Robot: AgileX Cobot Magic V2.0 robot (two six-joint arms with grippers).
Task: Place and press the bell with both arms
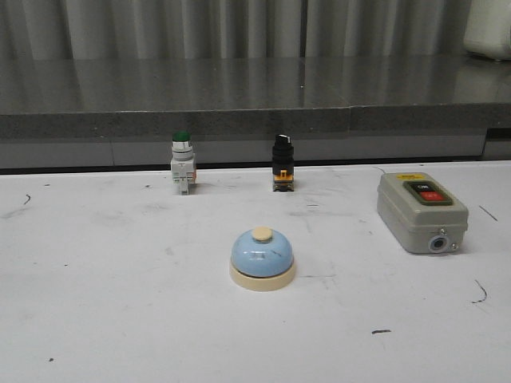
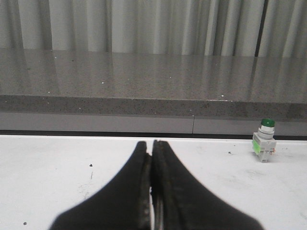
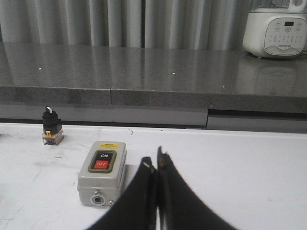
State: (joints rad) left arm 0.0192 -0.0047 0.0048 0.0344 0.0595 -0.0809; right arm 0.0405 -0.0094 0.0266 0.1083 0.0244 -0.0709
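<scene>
Bell sits upright on table, lower centre of front frame, free of both arms; left gripper and right gripper closed, empty: fits either pre-placement or placed-and-pressed, undecidable.

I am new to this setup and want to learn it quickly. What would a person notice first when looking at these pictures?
The eye falls first on the blue bell with its cream button, alone at the middle of the white table. Behind it stand a green-capped push button and a black selector switch; the grey ON/OFF switch box lies to the right. In the wrist views, the left gripper and the right gripper are both closed and hold nothing.
</scene>
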